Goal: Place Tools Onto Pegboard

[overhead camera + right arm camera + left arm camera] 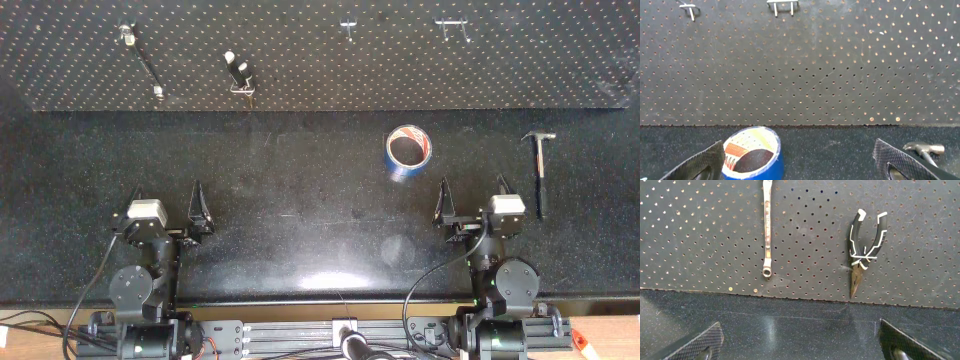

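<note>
wrench [142, 62]: hung slanted on the pegboard [300, 80], far left.
left gripper [167, 192]: fingers spread wide, empty, over the table [300, 200].
pliers [239, 72]: hung nose down.
tape roll [409, 150]: blue, sat on the table, core print unreadable.
right gripper [473, 185]: spread wide, empty.
hammer [540, 170]: lay on the table, far right.

We count one wrench [141, 62] and one pair of pliers [240, 72] upper left, two hooks upper right, a narrow hook [348, 27] and a wide hook [452, 28], one tape roll [409, 150], and one hammer [540, 172].
</note>
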Controlling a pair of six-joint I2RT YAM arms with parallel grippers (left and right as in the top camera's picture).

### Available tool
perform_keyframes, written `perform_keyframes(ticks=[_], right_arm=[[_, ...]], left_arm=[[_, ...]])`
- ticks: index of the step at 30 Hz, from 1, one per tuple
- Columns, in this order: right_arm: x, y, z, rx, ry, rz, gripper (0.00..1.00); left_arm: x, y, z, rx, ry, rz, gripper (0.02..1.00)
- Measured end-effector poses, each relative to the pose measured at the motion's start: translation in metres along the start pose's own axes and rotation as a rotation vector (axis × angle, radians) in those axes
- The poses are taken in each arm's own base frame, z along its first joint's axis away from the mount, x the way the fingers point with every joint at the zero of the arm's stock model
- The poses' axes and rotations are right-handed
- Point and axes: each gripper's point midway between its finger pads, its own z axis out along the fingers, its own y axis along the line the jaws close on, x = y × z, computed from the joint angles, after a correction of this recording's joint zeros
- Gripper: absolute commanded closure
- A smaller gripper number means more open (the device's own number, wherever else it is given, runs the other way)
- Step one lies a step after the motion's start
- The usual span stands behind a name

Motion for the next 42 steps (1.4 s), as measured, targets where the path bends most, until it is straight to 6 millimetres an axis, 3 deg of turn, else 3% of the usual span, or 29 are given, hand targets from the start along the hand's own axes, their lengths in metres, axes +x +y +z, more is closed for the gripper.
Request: perform_keyframes(ticks=[3,8,11,13,15,22,27,28,29,30,33,36,42], right_arm=[[-0.016,0.004,0.008,-0.015,0.069,0.041,0.036],[-0.065,0.040,0.049,-0.105,0.378,0.167,0.036],[-0.048,0.066,0.067,-0.146,0.600,0.172,0.036],[-0.019,0.090,0.080,-0.175,0.776,0.153,0.036],[0.008,0.099,0.083,-0.157,0.936,0.157,0.036],[0.072,0.106,0.093,-0.094,1.188,0.156,0.036],[0.098,0.104,0.092,-0.068,1.263,0.149,0.036],[0.102,0.104,0.092,-0.066,1.270,0.148,0.069],[0.104,0.104,0.092,-0.067,1.275,0.144,0.345],[0.106,0.104,0.093,-0.071,1.279,0.138,0.518],[0.113,0.103,0.093,-0.081,1.295,0.110,0.768],[0.114,0.103,0.093,-0.093,1.296,0.092,0.890],[0.114,0.103,0.093,-0.097,1.295,0.086,0.915]], left_arm=[[0.000,0.000,0.000,0.000,0.000,0.000,0.023],[0.000,0.000,0.000,0.000,0.002,0.000,0.023],[0.000,0.000,0.000,0.000,0.000,0.000,0.023],[0.000,0.000,0.000,0.000,0.001,0.000,0.023],[0.000,0.000,0.000,0.000,0.002,0.000,0.023],[0.000,0.000,0.000,0.000,0.001,0.000,0.023],[0.000,0.000,0.000,0.000,0.001,0.000,0.023],[0.000,0.000,0.000,0.000,0.001,0.000,0.023],[0.000,0.000,0.000,0.000,0.001,0.000,0.023],[0.000,0.000,0.000,0.000,0.001,0.000,0.025],[0.000,0.000,0.000,0.000,0.001,0.000,0.023],[0.000,0.000,0.000,0.000,0.001,0.000,0.023],[0.000,0.000,0.000,0.000,0.001,0.000,0.023]])
